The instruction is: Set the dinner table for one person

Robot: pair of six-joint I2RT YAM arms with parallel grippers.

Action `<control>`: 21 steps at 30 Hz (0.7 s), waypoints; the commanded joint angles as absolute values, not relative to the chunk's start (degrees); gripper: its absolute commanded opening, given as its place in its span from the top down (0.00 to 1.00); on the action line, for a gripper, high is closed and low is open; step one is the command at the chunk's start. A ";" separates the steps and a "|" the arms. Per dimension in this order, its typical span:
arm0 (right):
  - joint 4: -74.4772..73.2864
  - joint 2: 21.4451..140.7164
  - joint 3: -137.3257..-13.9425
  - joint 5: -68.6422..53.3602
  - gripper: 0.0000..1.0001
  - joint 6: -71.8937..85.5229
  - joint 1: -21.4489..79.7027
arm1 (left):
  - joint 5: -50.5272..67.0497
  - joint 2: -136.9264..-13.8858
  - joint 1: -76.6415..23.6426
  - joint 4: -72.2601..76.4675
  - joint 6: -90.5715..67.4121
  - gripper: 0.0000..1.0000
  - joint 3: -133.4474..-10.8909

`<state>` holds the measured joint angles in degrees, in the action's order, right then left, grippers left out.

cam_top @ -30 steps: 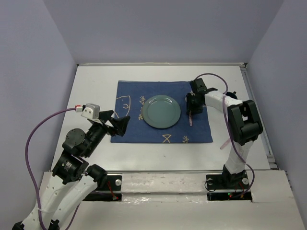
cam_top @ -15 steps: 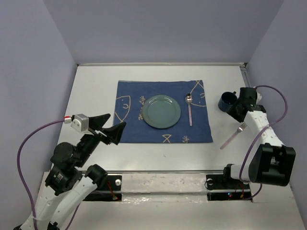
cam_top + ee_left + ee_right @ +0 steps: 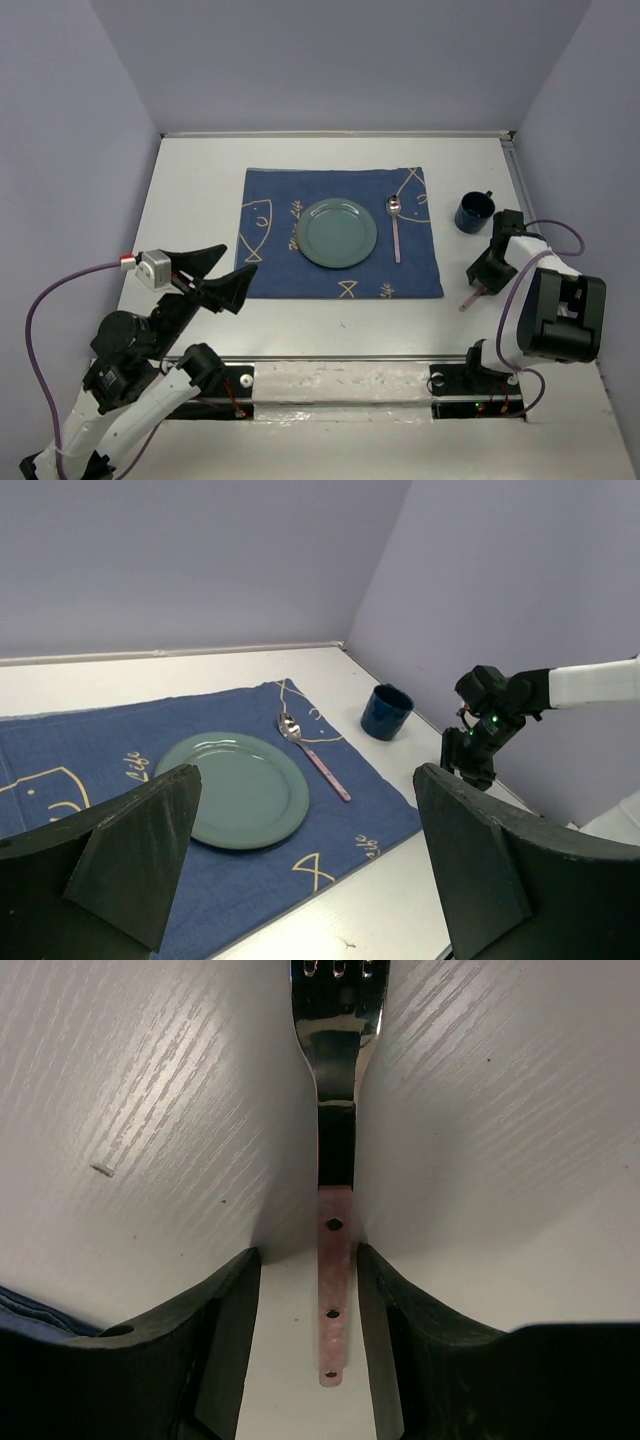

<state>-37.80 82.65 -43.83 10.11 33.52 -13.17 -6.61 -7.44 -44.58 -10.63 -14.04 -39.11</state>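
The white dinner table (image 3: pixel 200 180) carries a dark blue mat (image 3: pixel 300 275) with a teal plate (image 3: pixel 337 232) and a pink-handled spoon (image 3: pixel 396 225) to the plate's right. A pink-handled fork (image 3: pixel 467 300) lies on the bare table right of the mat. My right gripper (image 3: pixel 484 272) is low over it, open, its fingers either side of the fork's handle (image 3: pixel 335 1310) with small gaps. My left gripper (image 3: pixel 222 272) is open and empty, raised over the mat's near-left corner. The left wrist view shows the plate (image 3: pixel 235 790), the spoon (image 3: pixel 315 755) and the right gripper (image 3: pixel 480 750).
A dark blue mug (image 3: pixel 474 210) stands on the table just beyond the right gripper, right of the mat; it also shows in the left wrist view (image 3: pixel 387 710). A raised rail (image 3: pixel 540 240) runs along the table's right edge. Walls close the back and sides.
My right arm left the spoon on the mat, swung right past the mug, and came down around the fork. My left arm drew back toward the near left.
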 commanded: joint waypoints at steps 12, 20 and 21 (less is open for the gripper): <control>-39.89 76.75 -45.26 11.25 1.00 32.71 -13.27 | -8.44 -7.03 -45.26 -9.49 -13.89 0.01 -39.73; -48.16 69.59 -67.74 13.79 1.00 39.89 19.21 | -9.32 -11.68 -43.25 -9.67 -13.97 0.01 -39.90; -48.16 73.79 -73.33 15.19 1.00 40.77 22.47 | -9.40 -13.08 -42.98 -9.84 -14.24 0.01 -39.82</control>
<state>-46.59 68.53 -59.99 11.94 36.45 9.56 -8.47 -9.06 -44.38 -11.05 -14.06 -39.11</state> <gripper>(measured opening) 0.090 0.989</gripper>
